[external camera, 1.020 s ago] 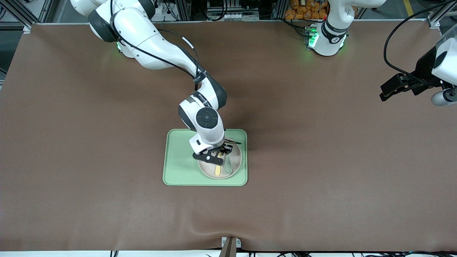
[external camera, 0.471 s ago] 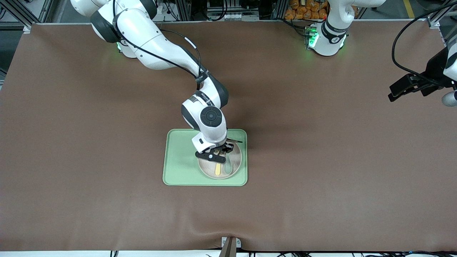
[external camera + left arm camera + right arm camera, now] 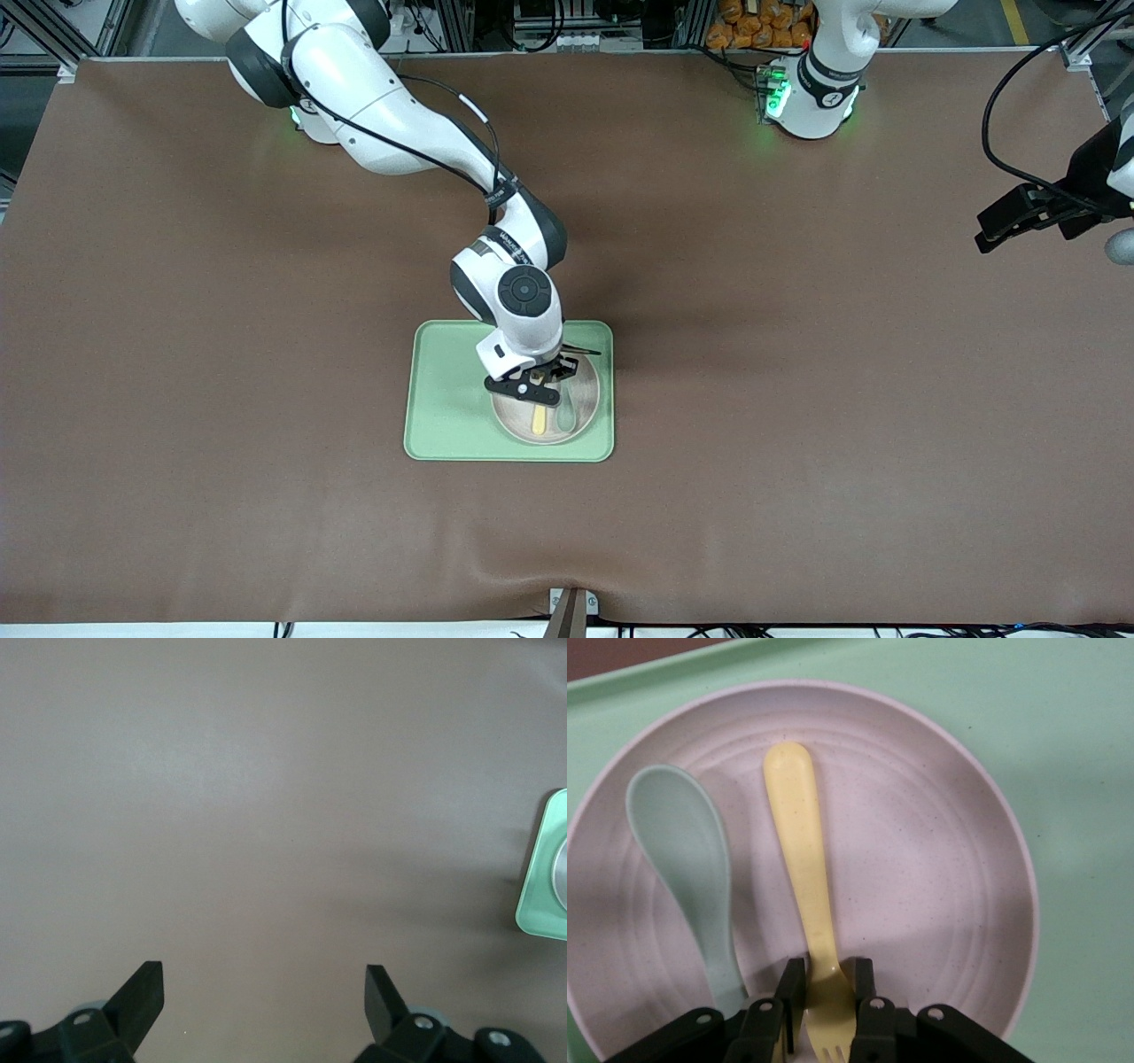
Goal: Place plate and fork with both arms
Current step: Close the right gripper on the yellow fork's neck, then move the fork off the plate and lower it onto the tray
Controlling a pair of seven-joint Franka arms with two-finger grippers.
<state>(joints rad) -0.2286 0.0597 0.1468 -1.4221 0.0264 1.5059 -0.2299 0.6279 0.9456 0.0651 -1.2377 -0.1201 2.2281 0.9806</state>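
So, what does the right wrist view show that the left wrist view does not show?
Only the right wrist view shows the right gripper shut on the pale-yellow fork, which lies on the off-white plate beside a grey-green spoon.

Only the left wrist view shows the left gripper, open over bare brown table; this arm waits.

Both show the light-green tray; the left wrist view catches only its corner.
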